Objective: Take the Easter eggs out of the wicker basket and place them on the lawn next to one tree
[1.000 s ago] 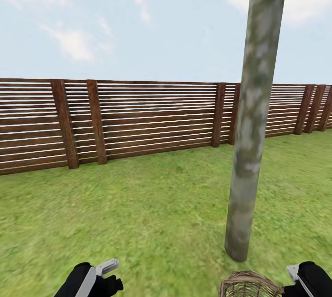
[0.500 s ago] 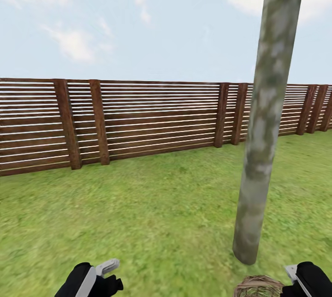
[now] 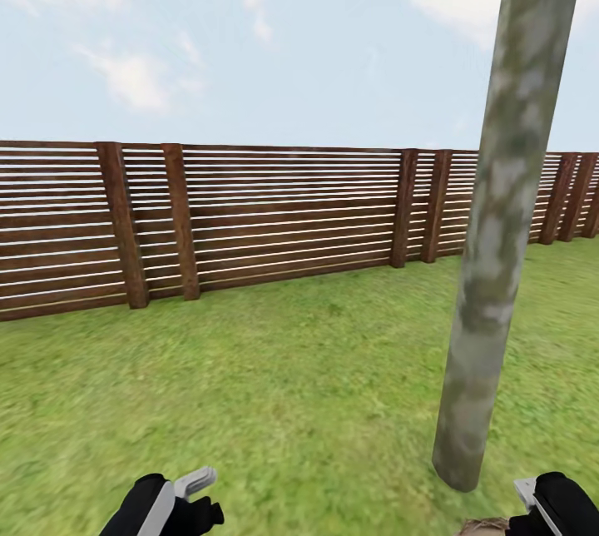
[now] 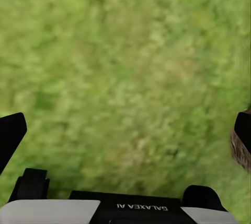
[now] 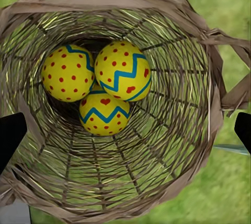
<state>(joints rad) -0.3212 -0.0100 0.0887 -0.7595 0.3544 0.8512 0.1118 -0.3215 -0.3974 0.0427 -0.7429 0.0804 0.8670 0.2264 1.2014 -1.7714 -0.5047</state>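
Open lawn (image 3: pixel 274 386) lies ahead; only the tree (image 3: pixel 491 270) trunk stands at right.

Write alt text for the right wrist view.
Three yellow Easter eggs with red marks and blue zigzag bands lie together at the bottom of a brown wicker basket, seen from directly above. Green lawn shows around the basket's rim.
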